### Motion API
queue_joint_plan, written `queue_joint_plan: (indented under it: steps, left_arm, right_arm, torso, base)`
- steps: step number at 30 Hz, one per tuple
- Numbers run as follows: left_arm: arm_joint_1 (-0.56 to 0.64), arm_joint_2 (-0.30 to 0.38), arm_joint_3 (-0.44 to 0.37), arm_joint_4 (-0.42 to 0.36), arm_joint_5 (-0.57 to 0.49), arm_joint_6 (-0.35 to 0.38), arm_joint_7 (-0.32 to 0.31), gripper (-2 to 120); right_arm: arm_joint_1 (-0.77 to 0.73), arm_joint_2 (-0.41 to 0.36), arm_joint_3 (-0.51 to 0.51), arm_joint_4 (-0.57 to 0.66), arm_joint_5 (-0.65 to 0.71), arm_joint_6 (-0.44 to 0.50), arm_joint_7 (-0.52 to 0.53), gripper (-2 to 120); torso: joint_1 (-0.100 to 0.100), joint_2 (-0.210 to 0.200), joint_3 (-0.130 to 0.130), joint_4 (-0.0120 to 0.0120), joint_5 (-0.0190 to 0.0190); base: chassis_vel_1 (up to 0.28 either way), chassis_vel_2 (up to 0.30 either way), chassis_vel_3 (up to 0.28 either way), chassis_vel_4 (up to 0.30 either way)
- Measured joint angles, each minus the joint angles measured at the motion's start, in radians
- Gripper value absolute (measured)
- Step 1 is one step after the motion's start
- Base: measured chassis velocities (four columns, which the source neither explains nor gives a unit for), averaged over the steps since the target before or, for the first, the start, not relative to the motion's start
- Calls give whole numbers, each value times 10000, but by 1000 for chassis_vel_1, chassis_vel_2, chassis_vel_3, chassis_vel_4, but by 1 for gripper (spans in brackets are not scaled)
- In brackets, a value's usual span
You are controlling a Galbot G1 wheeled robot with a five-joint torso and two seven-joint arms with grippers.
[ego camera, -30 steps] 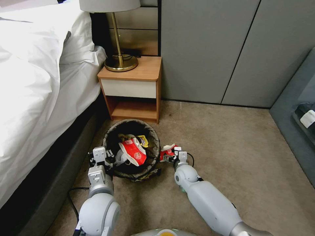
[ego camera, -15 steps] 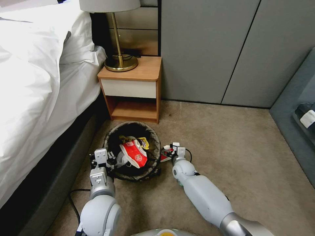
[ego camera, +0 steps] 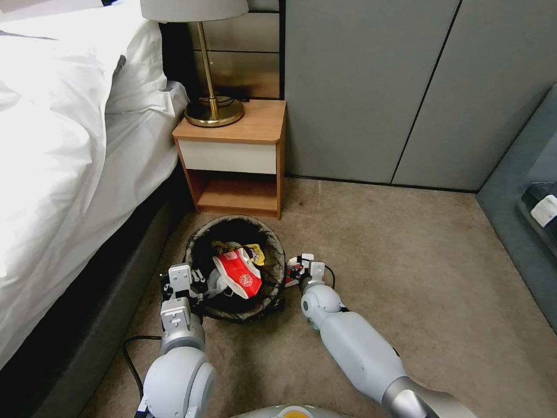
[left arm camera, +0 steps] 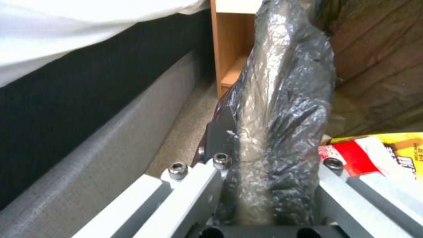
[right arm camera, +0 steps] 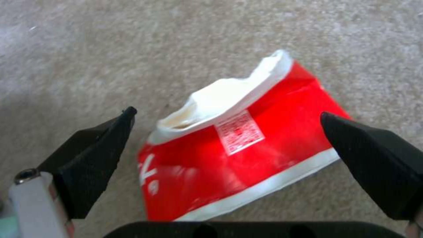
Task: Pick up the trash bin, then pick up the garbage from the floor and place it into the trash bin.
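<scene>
Right gripper low over the carpet, black fingers spread wide on either side of a crushed red-and-white paper wrapper, no contact with it visible; wrapper flat on the carpet between the two tips, torn white edge turned away from the wrist. Seen from the head, same gripper just beside the right side of the trash bin, wrapper mostly hidden under it.

Left gripper clamped on the bin's rim, crinkly dark bag pinched between its fingers, one finger outside the wall and one inside next to a red-and-yellow scrap. From the head, left gripper at the near-left edge of the bin.

Bin held up off the carpet between the two arms, already holding garbage: a red-and-white wrapper on top, a yellow one behind it, white tissue at the left.

Just behind the bin, a wooden nightstand with a brass lamp; white-covered bed along the left; grey wall panels at the back
</scene>
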Motion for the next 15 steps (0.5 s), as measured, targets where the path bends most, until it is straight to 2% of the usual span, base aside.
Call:
queue_joint_plan:
  steps: [6,15]
  left_arm:
    - [38,-57,105,140,135,-44,16,0]
    - [54,-88,152,193,214,-74,48,0]
  right_arm:
    - [522,245,516,-944,-188,341,-409,100]
    - [974,654,1007,-1454,165,204,-548,100]
  torso:
    - [0,0,0,0,0]
    - [0,0,0,2,0]
  base:
    - [0,0,0,0]
    - [0,0,0,0]
